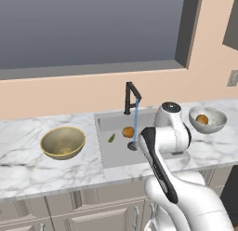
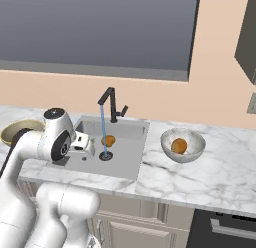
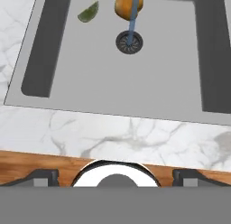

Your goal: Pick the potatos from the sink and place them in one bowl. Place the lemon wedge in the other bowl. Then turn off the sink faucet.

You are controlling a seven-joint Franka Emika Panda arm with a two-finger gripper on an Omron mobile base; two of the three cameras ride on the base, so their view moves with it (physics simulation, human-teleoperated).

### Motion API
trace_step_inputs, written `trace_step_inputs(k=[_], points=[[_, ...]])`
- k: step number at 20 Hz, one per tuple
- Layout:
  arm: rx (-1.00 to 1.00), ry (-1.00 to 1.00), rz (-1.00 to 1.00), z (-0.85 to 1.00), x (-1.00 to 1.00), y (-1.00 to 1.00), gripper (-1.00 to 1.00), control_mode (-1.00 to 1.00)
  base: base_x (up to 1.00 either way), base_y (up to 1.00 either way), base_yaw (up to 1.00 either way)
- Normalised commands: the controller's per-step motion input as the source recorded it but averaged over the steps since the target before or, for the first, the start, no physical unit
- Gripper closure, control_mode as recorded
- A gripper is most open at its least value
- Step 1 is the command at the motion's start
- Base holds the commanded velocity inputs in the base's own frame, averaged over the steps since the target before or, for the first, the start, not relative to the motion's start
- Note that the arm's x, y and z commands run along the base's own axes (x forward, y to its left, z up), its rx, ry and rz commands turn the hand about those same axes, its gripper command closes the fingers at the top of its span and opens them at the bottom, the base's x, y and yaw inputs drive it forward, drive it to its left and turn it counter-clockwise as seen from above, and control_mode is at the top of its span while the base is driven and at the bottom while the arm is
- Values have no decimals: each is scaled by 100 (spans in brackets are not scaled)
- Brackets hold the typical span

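Observation:
One potato (image 3: pixel 128 4) lies in the sink (image 3: pixel 113 78) just behind the drain, and a blue stream of water from the black faucet (image 1: pixel 131 97) falls past it. The lemon wedge (image 3: pixel 89 12) lies to its left on the basin floor. A second potato (image 1: pixel 202 118) sits in the silvery bowl (image 1: pixel 207 119) on the counter right of the sink. The gold bowl (image 1: pixel 62 142) stands left of the sink with nothing showing inside. My gripper (image 3: pixel 116 175) hangs over the counter's front edge, short of the basin, open with nothing between its fingertips (image 3: pixel 43 177).
White marble counter (image 1: pixel 28 160) runs on both sides of the sink, with a peach wall and a large window behind. My own arm crosses the front of the sink in both base views. Cabinet fronts lie below the counter edge.

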Motion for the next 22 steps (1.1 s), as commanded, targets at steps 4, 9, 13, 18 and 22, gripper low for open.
trace_step_inputs(k=[4,9,13,18,22], points=[[5,-9,0,-6,32,44,-100,-100,0,0,0],[1,-7,0,-1,61,-2,-100,-100,0,0,0],[0,0,0,0,69,-7,-100,-100,0,0,0],[0,0,-3,-3,57,-12,-100,-100,0,0,0],[0,0,-4,-14,53,-15,-100,-100,0,0,0]])
